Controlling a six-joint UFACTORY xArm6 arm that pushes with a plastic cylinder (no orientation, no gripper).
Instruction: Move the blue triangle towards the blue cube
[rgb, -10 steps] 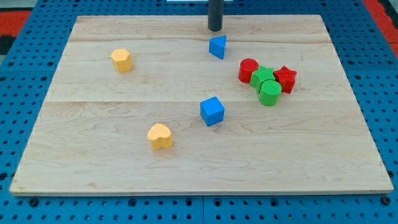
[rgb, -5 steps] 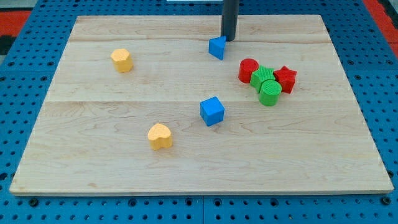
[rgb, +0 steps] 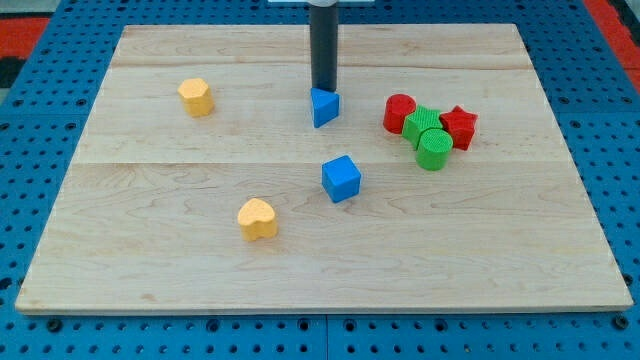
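The blue triangle (rgb: 324, 107) lies on the wooden board a little above the view's middle. My tip (rgb: 322, 90) stands right at its top edge, touching or almost touching it. The blue cube (rgb: 341, 178) sits below the triangle, slightly to the view's right, about a block and a half away from it.
A cluster of a red cylinder (rgb: 399, 113), two green blocks (rgb: 428, 137) and a red star (rgb: 460, 126) sits at the view's right. A yellow block (rgb: 196, 96) lies at the upper left. A yellow heart (rgb: 257, 218) lies at the lower left of the cube.
My tip has moved down and to the view's left. The blue triangle has slid down and left with it, closer to the blue cube. The other blocks have not moved.
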